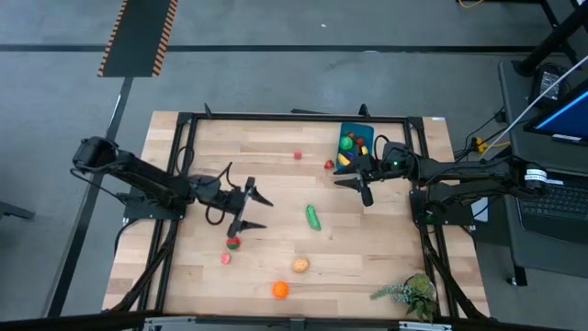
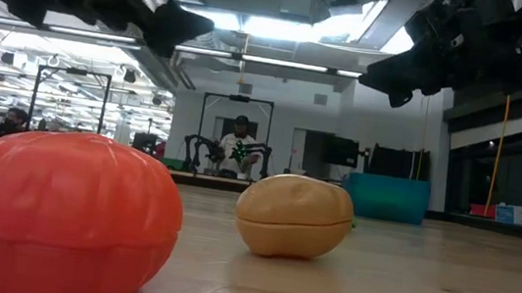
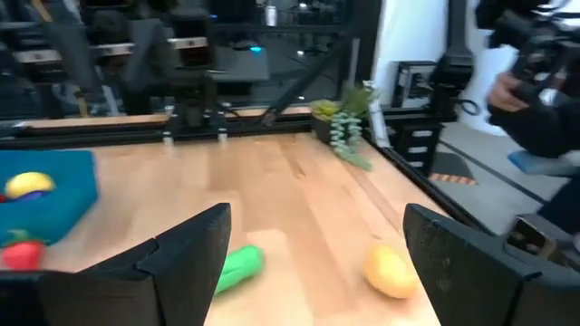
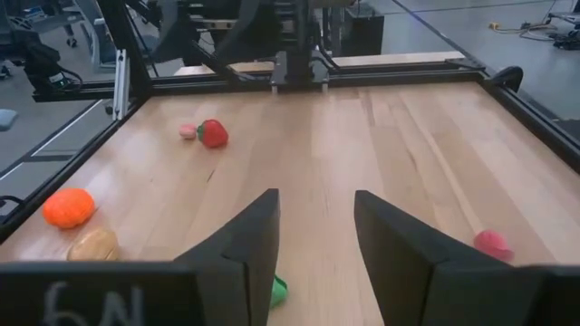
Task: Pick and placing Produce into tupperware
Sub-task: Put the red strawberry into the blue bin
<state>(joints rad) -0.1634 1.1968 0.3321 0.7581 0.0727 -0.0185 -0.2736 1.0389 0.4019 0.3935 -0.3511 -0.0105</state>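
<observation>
Strawberry (image 1: 233, 243) just beside left gripper (image 1: 254, 210), jaws spread wide, empty; right gripper (image 1: 356, 183) by tupperware (image 1: 365, 130), jaws part-open, empty.

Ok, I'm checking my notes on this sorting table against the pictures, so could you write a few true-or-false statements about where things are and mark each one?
1. The blue rectangular plastic tupperware already holds several toy produce pieces. True.
2. The left gripper is clamped on the green toy cucumber. False: its fingers are open and empty, and the cucumber lies apart on the wooden table.
3. The right gripper hovers near the tupperware. True.
4. The orange round toy fruit sits inside the tupperware. False: it lies on the table near the front edge.
</observation>
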